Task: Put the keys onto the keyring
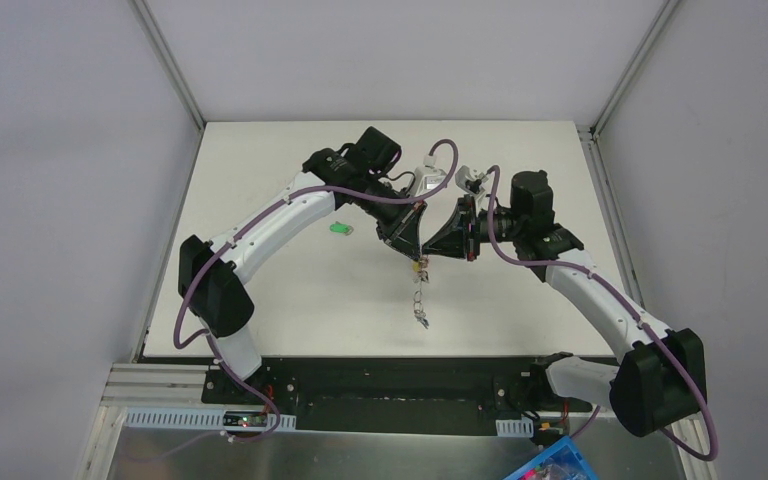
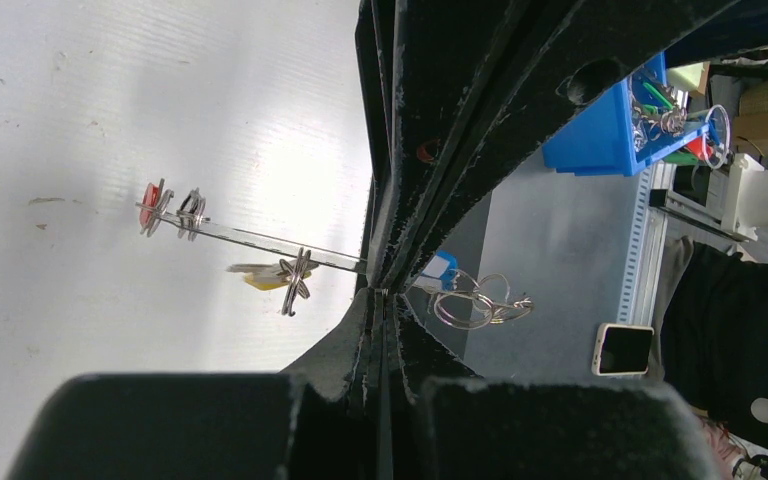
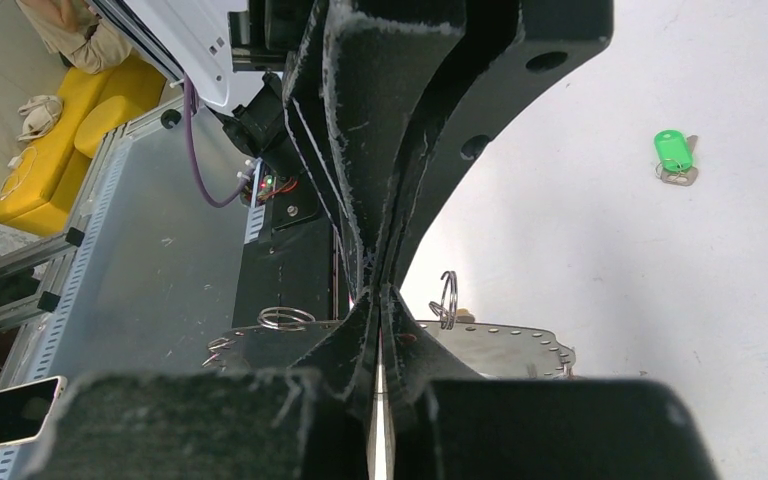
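The keyring [image 1: 420,300] is a thin metal plate with holes along its rim and several split rings, held above the white table [image 1: 280,290]. In the left wrist view the keyring [image 2: 250,240] shows edge-on, with a red key [image 2: 148,207] at its far end, a yellow key [image 2: 260,280] midway and a blue key [image 2: 443,268] by loose rings. My left gripper [image 2: 380,295] is shut on the keyring. My right gripper [image 3: 380,295] is shut on the keyring [image 3: 500,345] at its rim, tip to tip with the left gripper [image 1: 412,255]. A green key [image 1: 339,229] lies alone on the table, also the green key [image 3: 673,150].
A blue bin [image 1: 550,465] with more rings and keys sits on the metal bench below the table's near edge. A phone [image 2: 624,348] lies on that bench. Grey walls close the table at the back and both sides.
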Action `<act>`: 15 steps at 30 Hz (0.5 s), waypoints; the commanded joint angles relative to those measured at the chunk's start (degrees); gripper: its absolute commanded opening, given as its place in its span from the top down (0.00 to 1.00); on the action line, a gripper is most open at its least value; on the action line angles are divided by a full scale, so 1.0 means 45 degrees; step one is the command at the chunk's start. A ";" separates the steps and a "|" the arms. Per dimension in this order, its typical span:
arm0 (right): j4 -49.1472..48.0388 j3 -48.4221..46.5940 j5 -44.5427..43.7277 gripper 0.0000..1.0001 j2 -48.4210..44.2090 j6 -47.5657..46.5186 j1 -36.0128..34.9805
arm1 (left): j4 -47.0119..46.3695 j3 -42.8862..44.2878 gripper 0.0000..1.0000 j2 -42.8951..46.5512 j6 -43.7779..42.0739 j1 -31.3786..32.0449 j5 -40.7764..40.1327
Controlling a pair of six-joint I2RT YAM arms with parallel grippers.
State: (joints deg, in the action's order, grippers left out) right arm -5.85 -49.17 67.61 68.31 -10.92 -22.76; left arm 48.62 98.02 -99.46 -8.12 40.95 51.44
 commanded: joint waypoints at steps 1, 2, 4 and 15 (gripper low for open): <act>-0.0431 -0.0245 0.0197 1.00 -0.0025 0.0024 -0.0147 | -0.0336 0.0479 1.00 0.0439 -0.0043 0.0007 0.0264; -0.0401 -0.0265 0.0190 1.00 -0.0025 -0.0001 -0.0143 | -0.0331 0.0469 1.00 0.0451 -0.0055 0.0002 0.0253; -0.0005 -0.0400 0.0189 1.00 0.0009 -0.0326 -0.0155 | -0.0265 0.0462 1.00 0.0479 -0.0149 0.0002 0.0237; 0.1230 -0.0781 0.0112 0.84 0.0243 -0.1415 -0.0299 | 0.0204 0.0484 1.00 0.0517 -0.0641 0.0012 0.0169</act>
State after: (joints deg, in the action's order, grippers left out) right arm -1.61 -49.91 67.24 69.17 -14.41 -23.35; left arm 48.82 98.02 -99.44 -9.45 40.91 51.37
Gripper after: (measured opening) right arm 0.152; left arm 0.009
